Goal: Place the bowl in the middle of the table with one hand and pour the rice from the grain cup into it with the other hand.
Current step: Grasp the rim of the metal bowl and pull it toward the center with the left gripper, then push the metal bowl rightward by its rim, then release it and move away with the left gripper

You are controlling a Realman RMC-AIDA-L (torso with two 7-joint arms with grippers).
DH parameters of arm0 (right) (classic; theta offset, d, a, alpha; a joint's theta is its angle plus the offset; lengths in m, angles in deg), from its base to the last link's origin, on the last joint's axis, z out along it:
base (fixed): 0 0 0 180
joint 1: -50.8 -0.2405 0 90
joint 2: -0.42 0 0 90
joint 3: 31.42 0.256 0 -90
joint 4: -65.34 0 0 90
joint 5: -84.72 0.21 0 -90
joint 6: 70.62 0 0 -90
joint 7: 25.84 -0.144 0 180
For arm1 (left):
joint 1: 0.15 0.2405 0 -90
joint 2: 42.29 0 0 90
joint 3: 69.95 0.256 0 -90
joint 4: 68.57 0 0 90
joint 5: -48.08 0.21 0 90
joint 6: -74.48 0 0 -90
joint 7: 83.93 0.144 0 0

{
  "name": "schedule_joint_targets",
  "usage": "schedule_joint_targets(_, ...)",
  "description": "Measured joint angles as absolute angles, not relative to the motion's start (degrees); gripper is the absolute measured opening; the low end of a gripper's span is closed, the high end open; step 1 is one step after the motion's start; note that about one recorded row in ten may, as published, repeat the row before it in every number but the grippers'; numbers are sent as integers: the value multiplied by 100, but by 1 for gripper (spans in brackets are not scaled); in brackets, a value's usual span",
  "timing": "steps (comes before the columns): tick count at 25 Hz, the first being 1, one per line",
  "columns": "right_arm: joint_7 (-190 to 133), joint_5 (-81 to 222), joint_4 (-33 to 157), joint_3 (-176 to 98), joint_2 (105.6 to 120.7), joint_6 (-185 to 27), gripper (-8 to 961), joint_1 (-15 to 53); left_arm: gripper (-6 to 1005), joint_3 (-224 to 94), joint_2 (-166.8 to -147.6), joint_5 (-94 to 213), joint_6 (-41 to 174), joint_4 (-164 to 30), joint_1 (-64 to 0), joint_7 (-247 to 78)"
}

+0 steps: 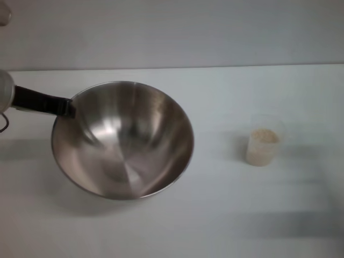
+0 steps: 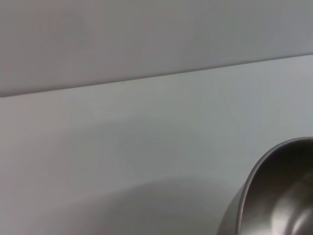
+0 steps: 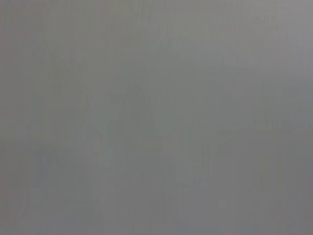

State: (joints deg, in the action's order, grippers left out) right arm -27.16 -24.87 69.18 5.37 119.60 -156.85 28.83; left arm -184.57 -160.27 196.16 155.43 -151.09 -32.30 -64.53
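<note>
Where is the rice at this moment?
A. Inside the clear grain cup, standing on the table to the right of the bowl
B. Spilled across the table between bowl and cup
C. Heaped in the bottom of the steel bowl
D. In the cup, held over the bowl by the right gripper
A: the rice sits inside the grain cup, which stands alone on the table, while the bowl, with the left gripper at its rim, is empty.
</note>
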Motion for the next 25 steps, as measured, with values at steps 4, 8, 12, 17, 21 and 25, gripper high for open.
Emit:
schedule_joint_targets(4, -2716, -2487, 6895, 537, 11960, -15685, 575, 2883, 50, -18489, -16026, 19246, 15630, -14986, -3400, -6386)
schedule_joint_targets(8, -2715, -2487, 6884, 536, 11960, -15685, 575, 2883, 54, -18368, -16064, 19188, 15602, -14911, -3535, -6391)
schedule_joint_targets(12, -2716, -2487, 6876, 539, 11960, -15685, 575, 2883, 58, -17999, -16079, 19068, 15393, -14794, -3637, -6506)
schedule_joint_targets(17, -2716, -2488, 6862, 541, 11960, -15690, 575, 2883, 63, -17719, -16077, 18948, 15123, -14464, -3817, -6568)
schedule_joint_targets(21, -2716, -2487, 6852, 541, 11955, -15696, 575, 2883, 67, -17564, -16082, 18815, 14831, -14021, -4027, -6574)
schedule_joint_targets(25, -2716, -2488, 6847, 540, 11952, -15702, 575, 2883, 71, -17449, -16084, 18803, 14600, -13732, -4174, -6566)
